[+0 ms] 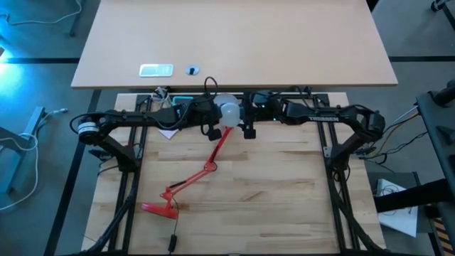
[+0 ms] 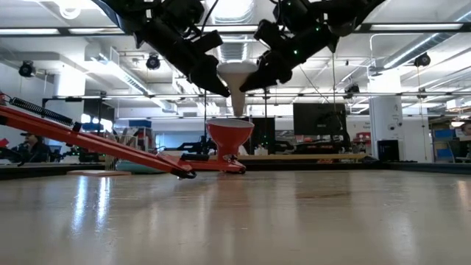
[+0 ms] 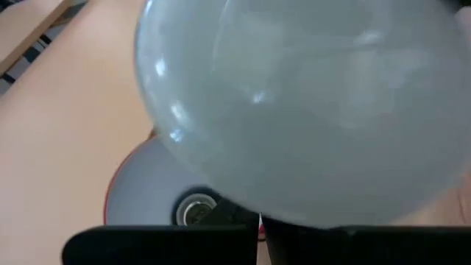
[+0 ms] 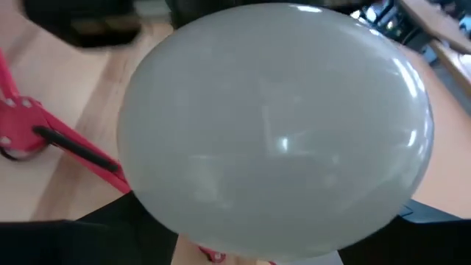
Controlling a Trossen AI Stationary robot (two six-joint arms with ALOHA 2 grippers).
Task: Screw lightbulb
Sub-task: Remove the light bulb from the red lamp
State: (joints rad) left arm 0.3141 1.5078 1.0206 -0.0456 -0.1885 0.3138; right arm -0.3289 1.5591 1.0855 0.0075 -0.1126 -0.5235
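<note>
Right end effector pinches the small white dome lightbulb, left end effector shut beside it; neck points straight down over the red cone lamp shade, not in yet.

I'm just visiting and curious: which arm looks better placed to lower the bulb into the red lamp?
Probably the right. Its gripper holds the bulb above the shade, with the left gripper shut beside it, though only the left wrist view shows the socket.

Wooden table (red lamp on it)
</note>
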